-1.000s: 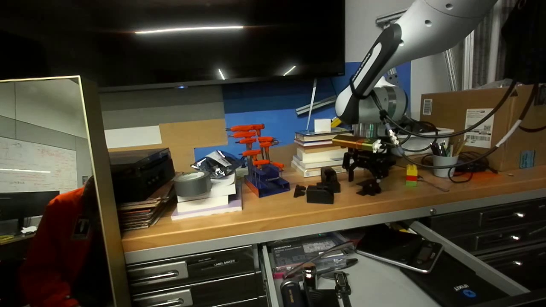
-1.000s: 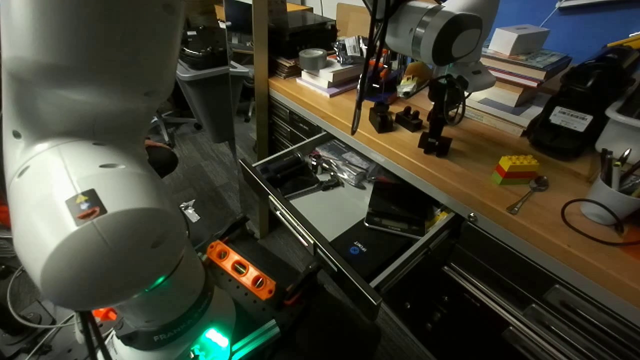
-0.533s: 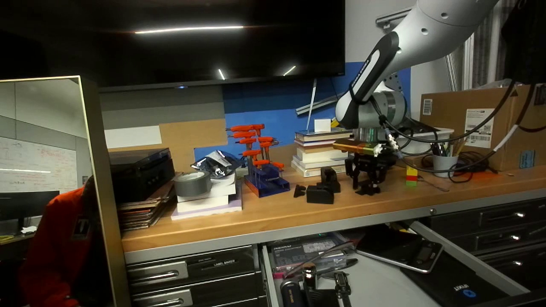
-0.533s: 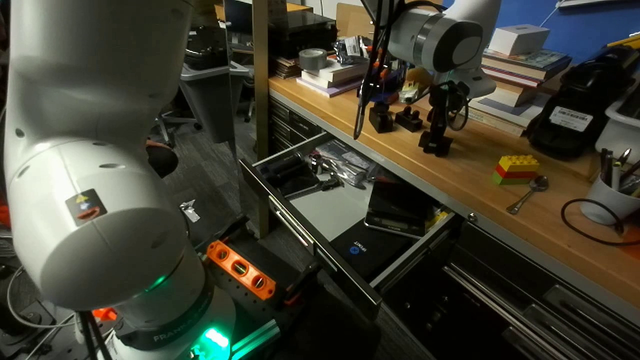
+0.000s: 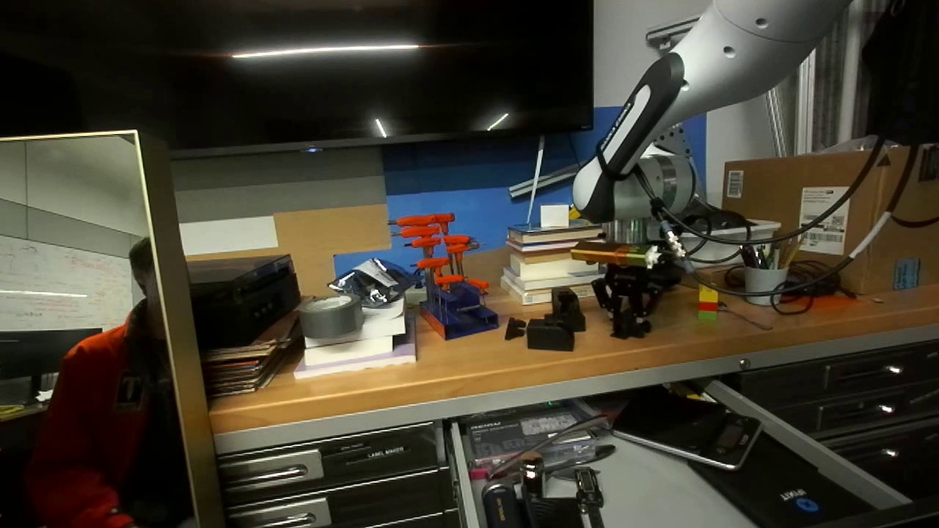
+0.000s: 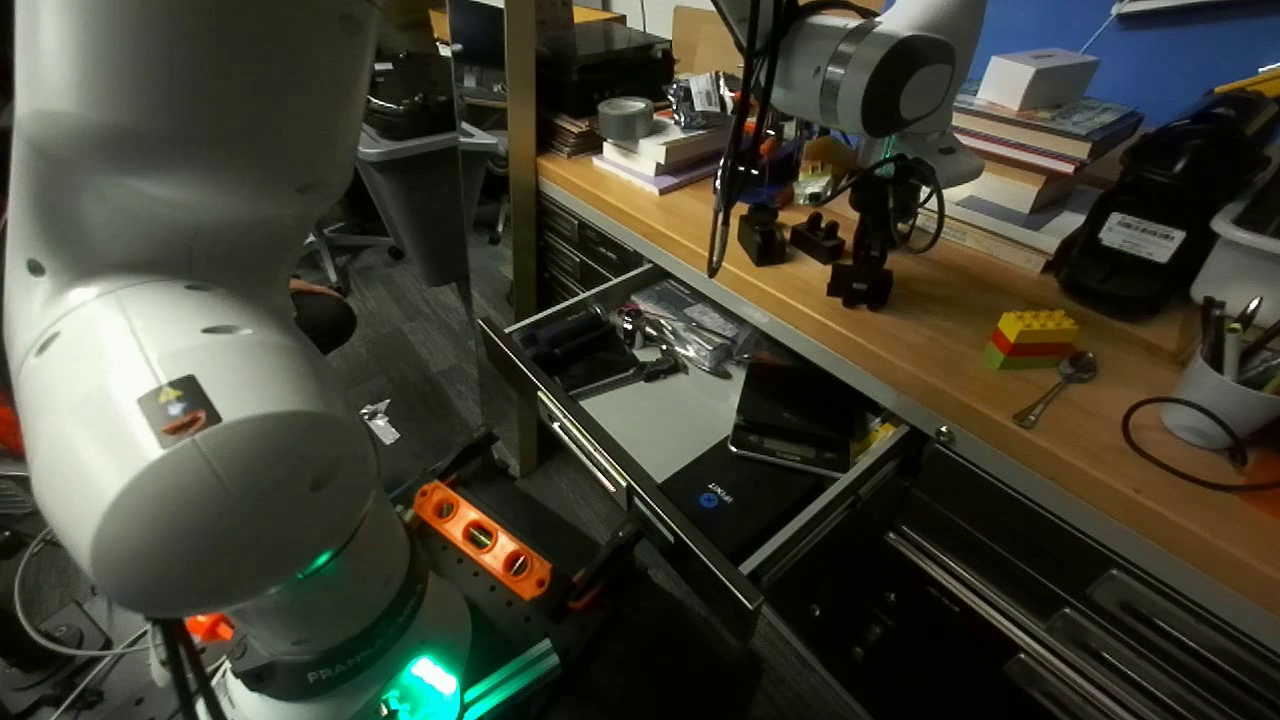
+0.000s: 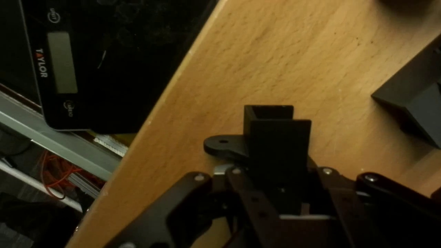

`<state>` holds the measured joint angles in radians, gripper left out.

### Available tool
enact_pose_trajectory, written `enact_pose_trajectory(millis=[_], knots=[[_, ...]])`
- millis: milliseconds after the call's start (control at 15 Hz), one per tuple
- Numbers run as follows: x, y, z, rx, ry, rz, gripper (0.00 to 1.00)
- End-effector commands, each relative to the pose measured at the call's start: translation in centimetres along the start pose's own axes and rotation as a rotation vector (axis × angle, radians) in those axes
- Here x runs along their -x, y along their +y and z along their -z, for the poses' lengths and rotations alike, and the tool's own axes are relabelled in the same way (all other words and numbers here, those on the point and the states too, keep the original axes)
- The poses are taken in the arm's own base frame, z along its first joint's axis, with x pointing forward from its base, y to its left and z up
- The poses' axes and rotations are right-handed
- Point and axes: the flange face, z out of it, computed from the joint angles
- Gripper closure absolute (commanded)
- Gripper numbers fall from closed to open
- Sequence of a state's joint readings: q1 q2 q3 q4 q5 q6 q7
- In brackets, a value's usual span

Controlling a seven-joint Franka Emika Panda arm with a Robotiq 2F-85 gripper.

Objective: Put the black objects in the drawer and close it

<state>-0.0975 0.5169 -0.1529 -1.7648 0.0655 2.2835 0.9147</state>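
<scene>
Hand (image 7: pixel 282 172) just closed: one second ago apart, now clamped on black block (image 7: pixel 279 144), on table (image 6: pixel 950 300) or just above. So grasp seems done; lift toward drawer (image 6: pixel 590 452) remains. Close by, second black block (image 6: pixel 818 242), then third black block (image 6: pixel 762 242), both on table. Lower down, drawer stands open, contains scale (image 6: pixel 785 415), flat case (image 6: pixel 732 500), plastic bag (image 6: pixel 700 347). Farther, cup (image 6: pixel 1205 405) with pens (image 6: pixel 1214 335).

Lettering around the fingers (image 7: pixel 244 186)
Wrist view, up-left: TAYLOR and UNIT on the scale (image 7: pixel 110 65). Down-left, each in an exterior view: LABEL MAKER on a drawer front (image 5: pixel 367 466), IFIXIT on a case (image 6: pixel 750 500), FRANKA on the arm base (image 6: pixel 355 650) (finer print blurred).
</scene>
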Motion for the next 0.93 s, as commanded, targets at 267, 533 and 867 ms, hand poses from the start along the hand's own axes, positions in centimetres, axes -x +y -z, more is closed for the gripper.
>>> enact_pose_trajectory(millis=[267, 533, 867], knots=[[8.8, 5.9, 2.5, 0.139, -0.024, 0.202, 0.77], [13.6, 9.4, 2.5, 0.168, -0.069, 0.335, 0.78], [17.4, 13.0, -0.1, 0.206, -0.111, 0.333, 0.78]])
